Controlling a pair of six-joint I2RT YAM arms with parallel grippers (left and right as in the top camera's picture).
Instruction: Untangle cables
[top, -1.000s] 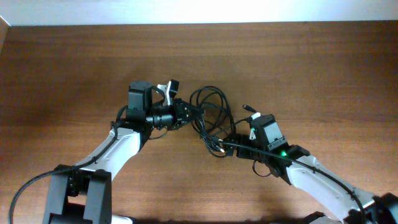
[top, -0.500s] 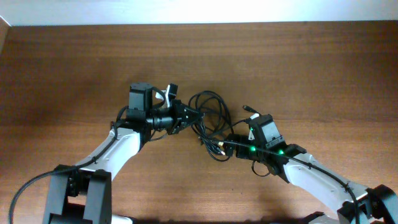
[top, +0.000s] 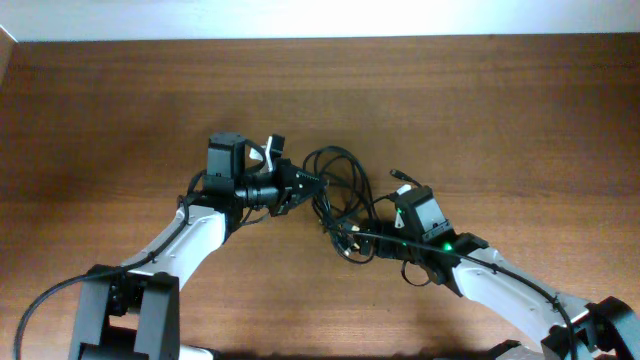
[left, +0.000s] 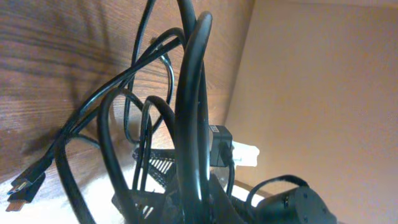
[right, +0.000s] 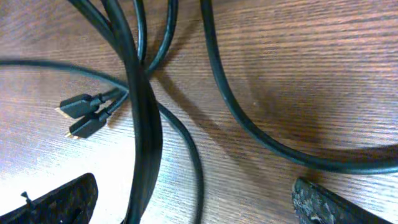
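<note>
Thin black cables (top: 340, 188) lie in a tangle near the middle of a brown wooden tabletop (top: 500, 110), between two robot arms. The left gripper (top: 303, 184) is pressed together, pinching a strand at the tangle's left edge. Seen from its wrist, dark loops rise close in front of the camera. The right gripper (top: 362, 240) sits at the tangle's lower right edge, its fingers (right: 62, 199) spread wide and holding nothing, with strands crossing the wood between them. Two metallic-tipped plug ends (right: 87, 115) lie side by side on the wood near one finger
</note>
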